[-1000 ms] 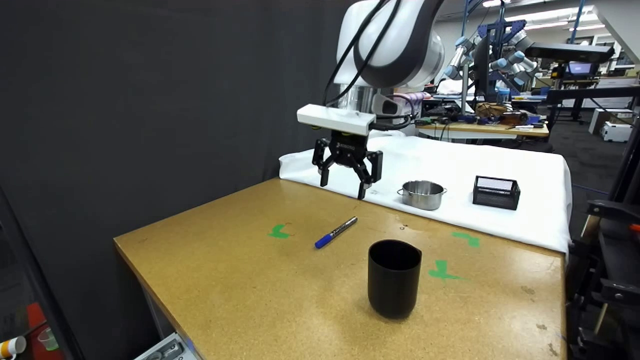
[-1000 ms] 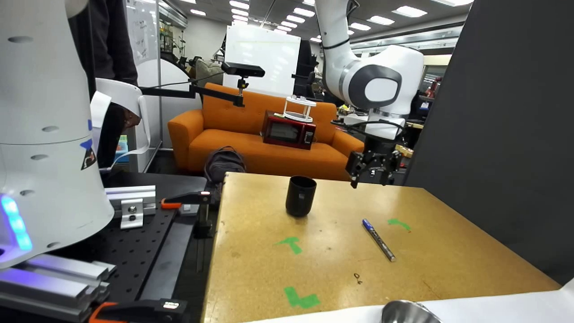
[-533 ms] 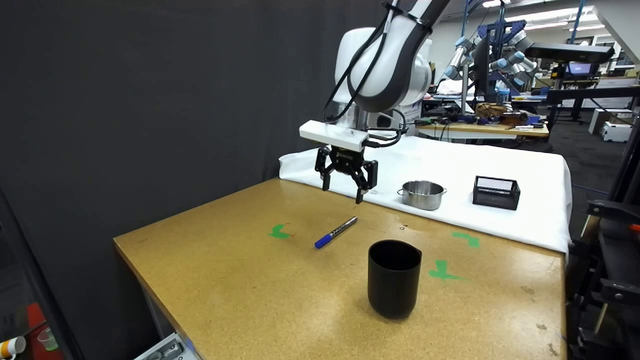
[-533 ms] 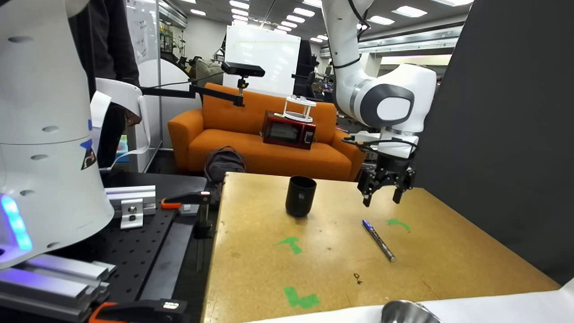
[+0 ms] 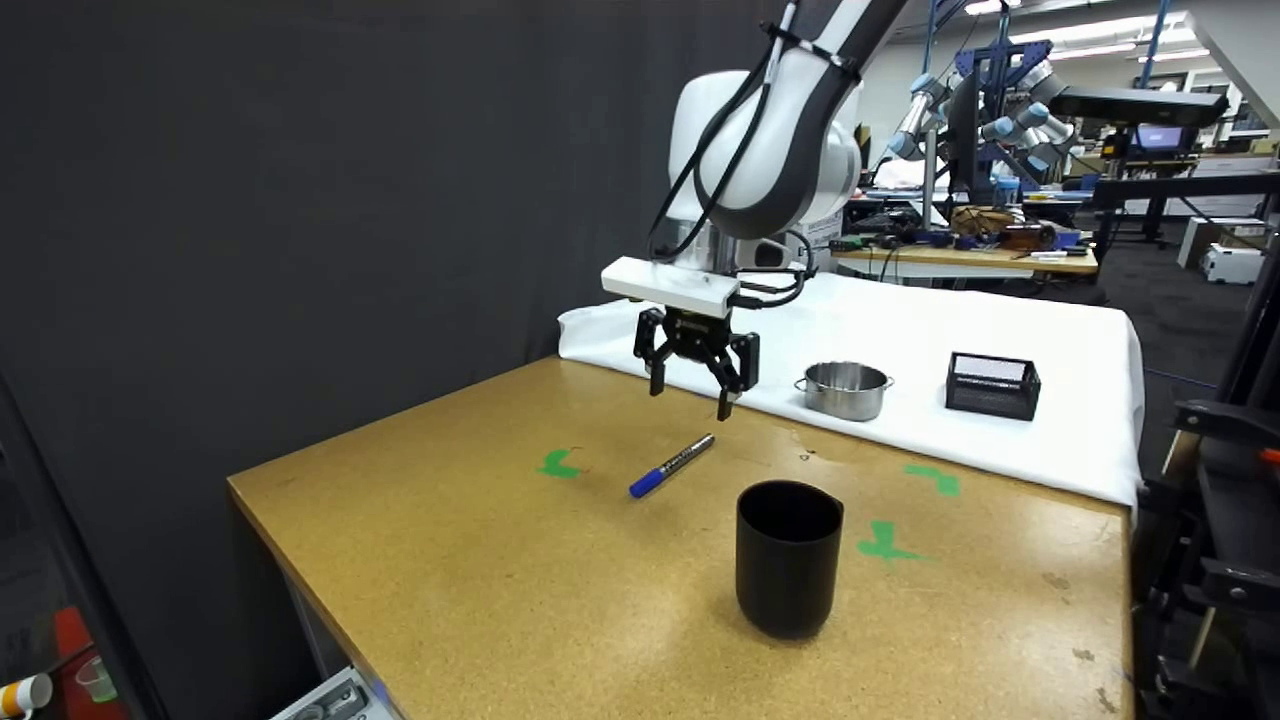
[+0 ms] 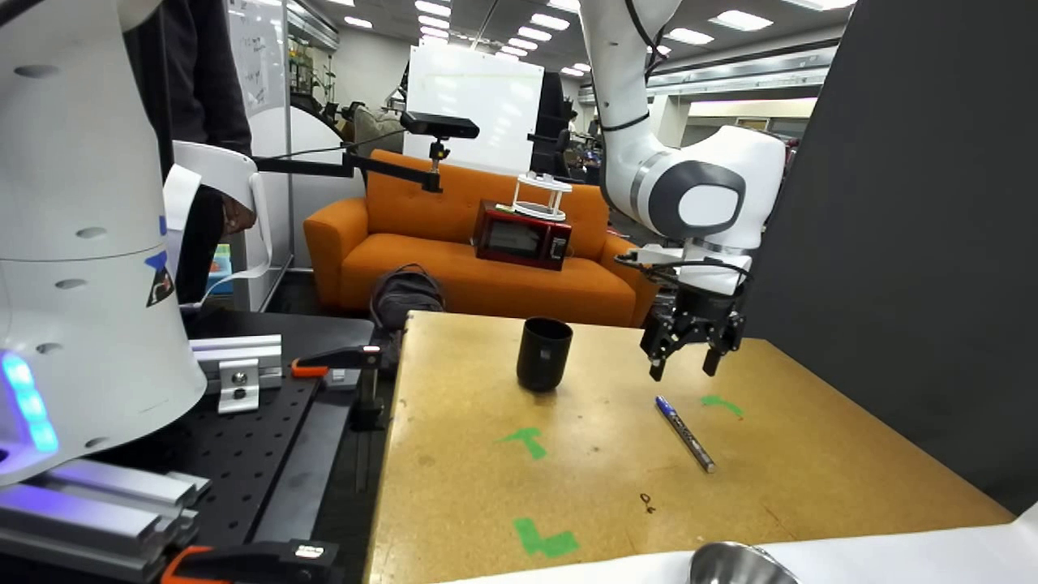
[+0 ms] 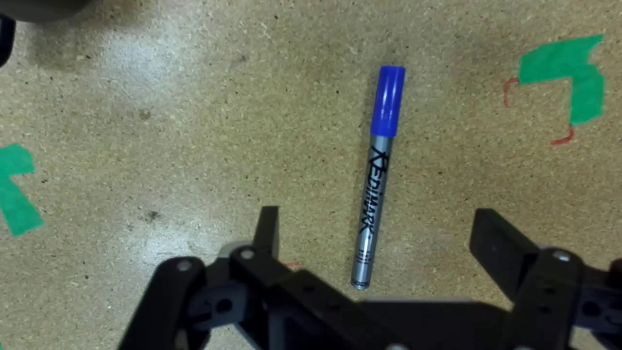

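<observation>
In the wrist view, left to right: a green tape mark [image 7: 17, 201] is fixed at the left edge of the frame. The fingers [image 7: 500, 250] stand spread wide apart, one tip just left of lower centre and the other at lower right. Between the two tips, as framed, lies the blue-capped marker [image 7: 376, 177], close to vertical in the picture; the capped end faces the top and the barrel end extends below the level of the fingertips. A second green tape mark [image 7: 559, 61] occupies the upper right.

In an exterior view, left to right: a dark panel [image 5: 300, 200] covers the left of the frame. The bench [image 5: 450, 560] fills the lower centre. The marker lies flat on it near mid-frame, capped end toward the lower left. The fingers point downward and appear above the marker, clear of it and of the bench surface. A black cup [image 5: 788, 570] stands upright at lower right of centre, well apart from the fingers. Farther right, a metal pot [image 5: 845, 390] and a black mesh basket [image 5: 993, 385] rest on a white cloth [image 5: 900, 310].
</observation>
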Robot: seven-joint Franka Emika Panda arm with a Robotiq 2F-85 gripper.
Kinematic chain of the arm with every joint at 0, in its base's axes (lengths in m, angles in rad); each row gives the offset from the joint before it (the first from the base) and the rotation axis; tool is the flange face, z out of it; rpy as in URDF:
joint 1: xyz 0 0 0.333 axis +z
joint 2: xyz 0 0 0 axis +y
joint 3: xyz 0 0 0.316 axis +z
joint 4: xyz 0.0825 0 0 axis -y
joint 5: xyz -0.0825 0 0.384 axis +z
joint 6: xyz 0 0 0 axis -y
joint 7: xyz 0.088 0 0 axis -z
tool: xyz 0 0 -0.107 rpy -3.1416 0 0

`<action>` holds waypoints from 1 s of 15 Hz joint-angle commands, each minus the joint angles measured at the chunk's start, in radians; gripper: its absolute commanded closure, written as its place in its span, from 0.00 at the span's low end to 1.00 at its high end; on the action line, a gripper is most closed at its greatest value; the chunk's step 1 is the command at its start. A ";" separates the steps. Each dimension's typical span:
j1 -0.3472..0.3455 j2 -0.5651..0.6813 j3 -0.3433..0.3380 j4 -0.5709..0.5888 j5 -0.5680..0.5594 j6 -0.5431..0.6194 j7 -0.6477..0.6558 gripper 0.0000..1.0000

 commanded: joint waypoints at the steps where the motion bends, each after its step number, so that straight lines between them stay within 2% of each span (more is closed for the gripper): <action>1: -0.038 0.066 0.031 0.078 0.021 -0.043 -0.045 0.00; 6: -0.079 0.136 0.071 0.156 0.065 -0.042 -0.092 0.00; 15: -0.172 0.309 0.128 0.353 0.158 -0.143 -0.173 0.00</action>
